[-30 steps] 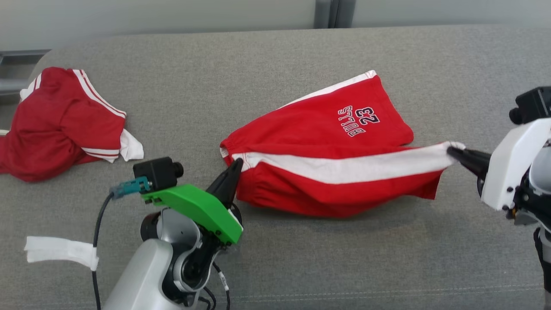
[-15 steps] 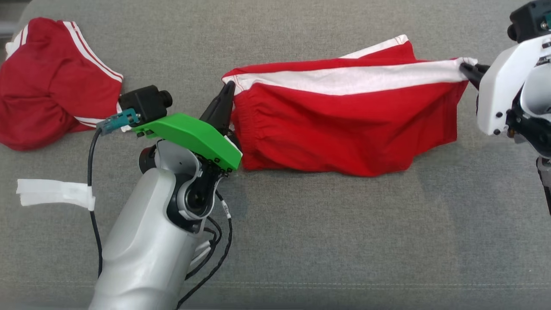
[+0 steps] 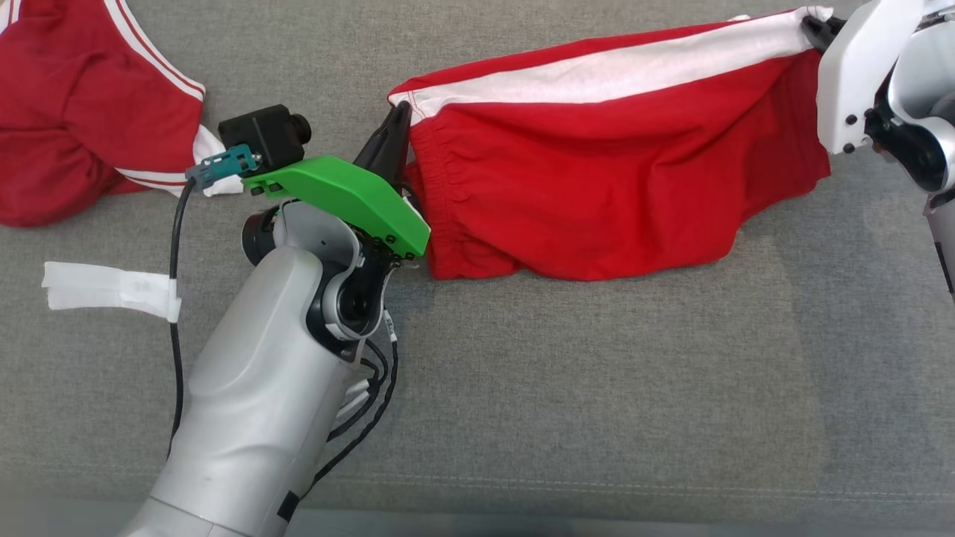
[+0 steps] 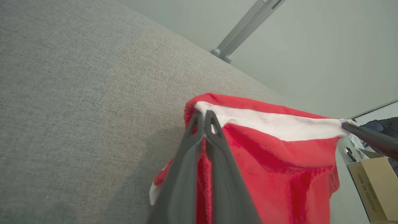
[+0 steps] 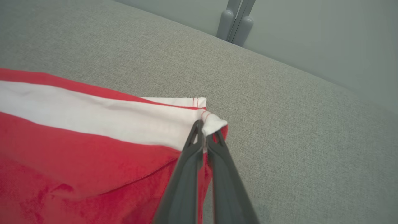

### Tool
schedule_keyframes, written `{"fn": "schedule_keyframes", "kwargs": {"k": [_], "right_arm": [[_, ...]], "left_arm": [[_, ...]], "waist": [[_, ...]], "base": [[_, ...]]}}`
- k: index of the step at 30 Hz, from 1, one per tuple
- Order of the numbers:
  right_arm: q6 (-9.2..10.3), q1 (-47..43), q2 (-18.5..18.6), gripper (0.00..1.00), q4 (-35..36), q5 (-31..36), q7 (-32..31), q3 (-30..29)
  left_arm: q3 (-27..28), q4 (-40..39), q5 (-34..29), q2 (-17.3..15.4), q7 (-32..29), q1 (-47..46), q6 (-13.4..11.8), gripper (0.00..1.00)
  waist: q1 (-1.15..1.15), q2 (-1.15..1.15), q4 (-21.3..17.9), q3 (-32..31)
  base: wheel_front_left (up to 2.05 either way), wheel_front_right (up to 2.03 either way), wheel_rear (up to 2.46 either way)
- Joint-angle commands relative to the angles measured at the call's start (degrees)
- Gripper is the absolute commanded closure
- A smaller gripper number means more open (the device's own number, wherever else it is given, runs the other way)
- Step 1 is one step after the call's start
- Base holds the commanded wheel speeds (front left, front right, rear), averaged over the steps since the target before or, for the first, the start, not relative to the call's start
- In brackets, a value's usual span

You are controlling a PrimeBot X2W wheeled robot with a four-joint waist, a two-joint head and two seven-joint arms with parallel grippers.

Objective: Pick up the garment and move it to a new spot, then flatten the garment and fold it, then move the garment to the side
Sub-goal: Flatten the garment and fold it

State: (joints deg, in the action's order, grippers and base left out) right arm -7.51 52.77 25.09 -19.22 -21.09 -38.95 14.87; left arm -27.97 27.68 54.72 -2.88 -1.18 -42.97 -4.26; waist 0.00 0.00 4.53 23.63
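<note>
We record the grey cushion (image 3: pixel 597 418) nearest us. Beyond it, the left gripper (image 3: pixel 403 115) is clamped tight on the waistband corner of the red shorts (image 3: pixel 597 194), where their white stripe (image 3: pixel 597 71) begins. The shorts are stretched between the two arms. We cannot tell whether their lower edge touches the cushion. The right gripper (image 3: pixel 812 26) is pinched on the stripe's far hem corner. A second red garment (image 3: pixel 74 112) lies crumpled at far left, well apart.
</note>
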Motion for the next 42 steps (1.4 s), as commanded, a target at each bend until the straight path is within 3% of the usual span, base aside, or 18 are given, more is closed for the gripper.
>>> {"fn": "schedule_keyframes", "kwargs": {"k": [1,5,6,7,8,18,25,31,37,42], "right_arm": [[0.04,1.29,0.51,1.0,-1.53,0.48,1.06,0.64],[0.04,3.89,0.43,1.0,-6.05,1.08,3.28,2.08],[0.04,4.24,0.18,0.84,-7.12,1.1,3.65,2.47],[0.04,4.57,-0.09,0.25,-8.19,0.88,4.06,2.86],[0.04,5.1,-0.39,0.0,-9.18,0.69,4.84,2.67],[0.04,6.49,-2.75,0.0,-14.27,-1.41,10.99,2.31],[0.04,2.2,-3.66,0.0,-16.03,-1.75,18.4,-2.84],[0.04,-4.65,-4.43,0.0,-15.09,-2.49,22.52,-6.64],[0.04,-10.82,-5.51,0.0,-14.41,-3.21,24.12,-9.55],[0.03,-14.45,-6.54,0.0,-15.03,-2.93,24.78,-11.25]], "left_arm": [[-0.38,0.55,0.5,-0.1,0.6,-1.28,0.34,1.0],[-1.33,2.24,0.85,-0.09,2.04,-2.7,0.12,1.0],[-1.67,2.64,0.85,-0.08,2.35,-2.96,0.14,0.78],[-1.97,2.95,0.76,-0.08,2.87,-3.3,0.08,0.28],[-2.21,3.34,0.68,-0.09,3.37,-3.66,-0.11,0.0],[-3.1,5.87,-1.78,-0.84,9.18,-5.44,0.37,0.0],[-1.31,3.24,-6.75,-3.02,15.84,-0.95,-1.75,0.0],[9.23,-9.42,-13.26,-2.57,16.32,9.87,-3.9,0.0],[17.29,-19.43,-20.61,-0.92,16.35,21.63,-2.18,0.0],[19.59,-24.09,-28.27,-0.49,16.37,28.8,-0.47,0.0]], "waist": [[0.0,0.0,0.71,0.82],[0.0,0.0,1.07,1.53],[0.0,0.0,1.15,1.65],[0.0,0.0,1.23,1.75],[0.0,0.0,1.31,1.86],[0.0,0.0,1.56,1.08],[0.0,0.0,1.44,-2.4],[0.0,0.0,1.03,-5.81],[0.0,0.0,0.68,-8.46],[0.0,0.0,0.67,-9.8]], "base": [[0.0,0.0,0.0],[0.0,0.0,0.0],[0.0,0.0,0.0],[0.0,0.0,0.0],[0.0,0.0,0.0],[0.0,0.0,0.0],[0.0,0.0,0.0],[0.0,0.0,0.0],[0.0,0.0,0.0],[0.0,0.0,0.0]]}}
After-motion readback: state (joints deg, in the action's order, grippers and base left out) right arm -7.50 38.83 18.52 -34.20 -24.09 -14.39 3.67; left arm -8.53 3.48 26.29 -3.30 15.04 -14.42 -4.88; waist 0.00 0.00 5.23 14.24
